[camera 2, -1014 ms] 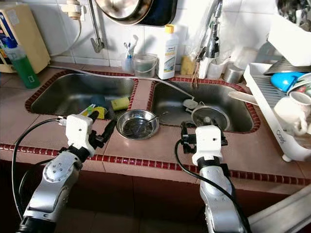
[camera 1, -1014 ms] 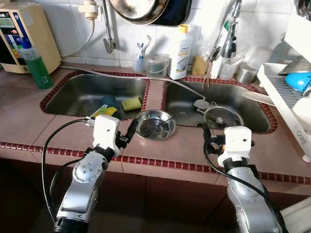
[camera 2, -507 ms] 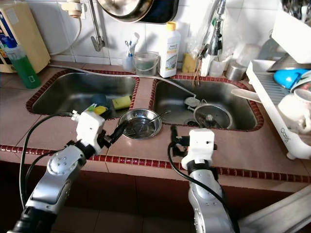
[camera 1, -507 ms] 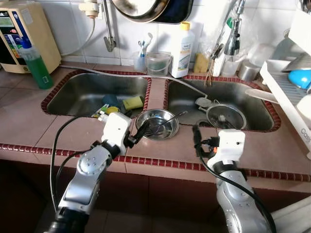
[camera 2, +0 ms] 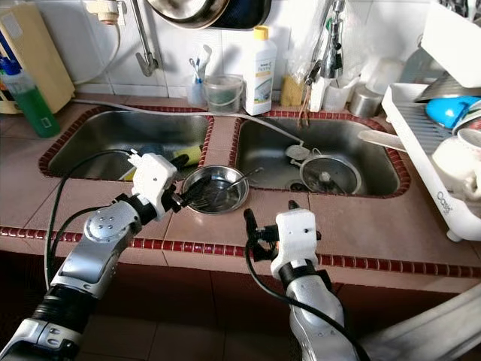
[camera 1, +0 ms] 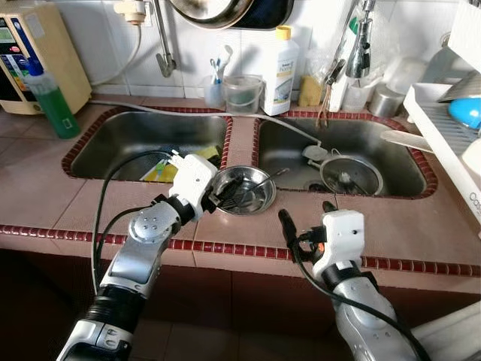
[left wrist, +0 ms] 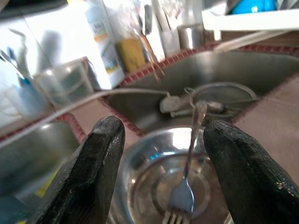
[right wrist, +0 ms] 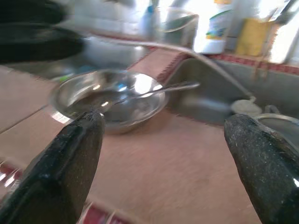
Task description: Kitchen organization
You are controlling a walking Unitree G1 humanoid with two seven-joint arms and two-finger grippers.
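A shiny steel bowl (camera 1: 242, 190) stands on the tiled strip between the two sinks, with a fork (camera 1: 261, 183) lying in it, handle over the right rim. My left gripper (camera 1: 219, 197) is open at the bowl's left rim. In the left wrist view the bowl (left wrist: 154, 182) and the fork (left wrist: 184, 189) lie between its two black fingers (left wrist: 88, 172). My right gripper (camera 1: 304, 214) is open over the counter's front edge, to the right of the bowl and apart from it. The right wrist view looks across the counter at the bowl (right wrist: 107, 100).
Left sink (camera 1: 124, 143) holds a yellow sponge and small items. Right sink (camera 1: 376, 150) holds a round strainer lid (camera 1: 351, 175). A green bottle (camera 1: 52, 101) stands far left, a white bottle (camera 1: 279, 64) and cups against the back wall, a dish rack (camera 1: 451, 143) at right.
My left gripper has moved right, from the counter beside the bowl up to its left rim. The right arm has drawn left and back toward the counter's front edge.
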